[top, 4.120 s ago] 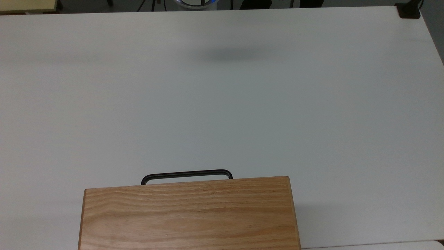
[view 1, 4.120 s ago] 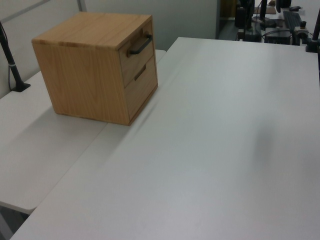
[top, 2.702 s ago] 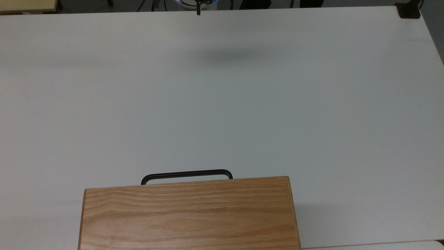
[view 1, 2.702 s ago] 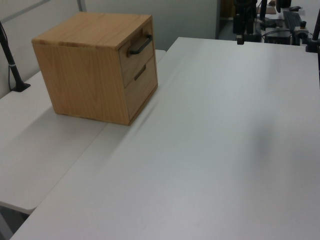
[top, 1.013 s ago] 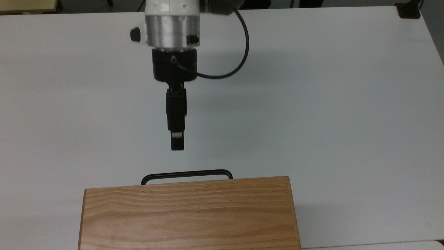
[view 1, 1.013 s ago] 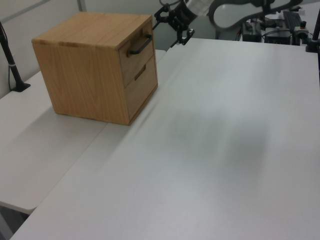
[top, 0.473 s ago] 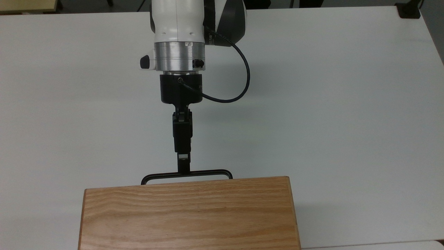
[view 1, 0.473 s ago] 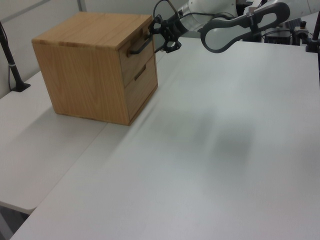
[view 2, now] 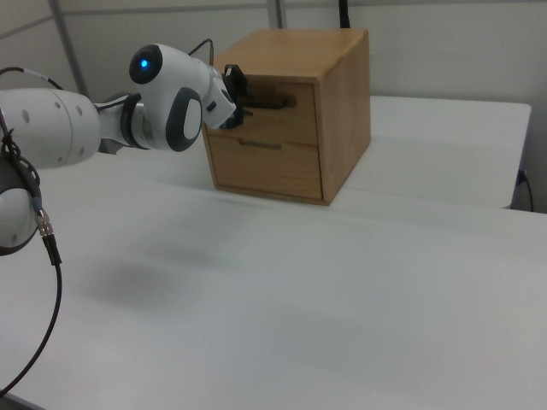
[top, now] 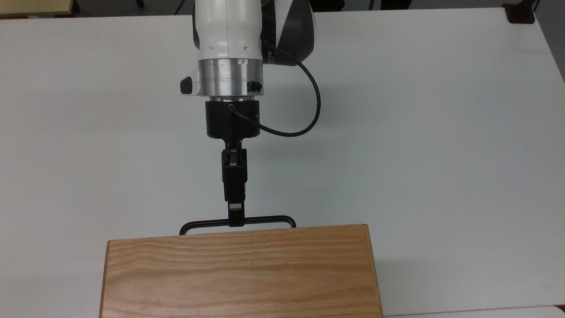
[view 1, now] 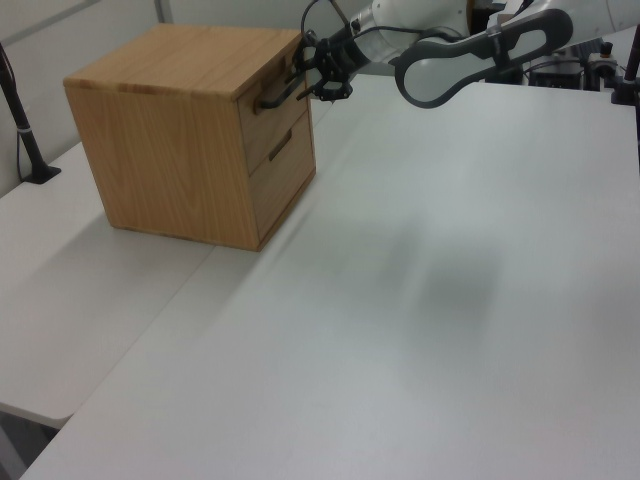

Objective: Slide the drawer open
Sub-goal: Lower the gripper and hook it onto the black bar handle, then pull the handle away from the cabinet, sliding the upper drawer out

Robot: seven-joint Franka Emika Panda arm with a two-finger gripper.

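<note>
The wooden cabinet (top: 238, 274) stands at the table's near edge in the top view. Its upper drawer (view 1: 270, 112) is closed, flush with the cabinet front, and carries a thin black bar handle (top: 265, 219). My gripper (top: 235, 217) reaches the middle of that handle, turned on edge so one finger lies above the bar and one below. In the left view the gripper (view 1: 318, 72) is open, its fingers straddling the handle (view 1: 278, 94). The right view shows the drawer front (view 2: 282, 120) with the gripper (view 2: 236, 90) at its handle.
A second closed drawer (view 1: 283, 170) sits below the upper one. The white table (top: 419, 132) spreads wide around the arm. A black cable (top: 311, 110) loops off the wrist. A black post (view 1: 22, 130) stands at the left view's left, and a black clamp (top: 521, 13) sits at the top view's top right corner.
The arm came in from the top view's far edge and travelled to the cabinet. In the last half second the fingers slid a little further over the handle. The drawer has not moved.
</note>
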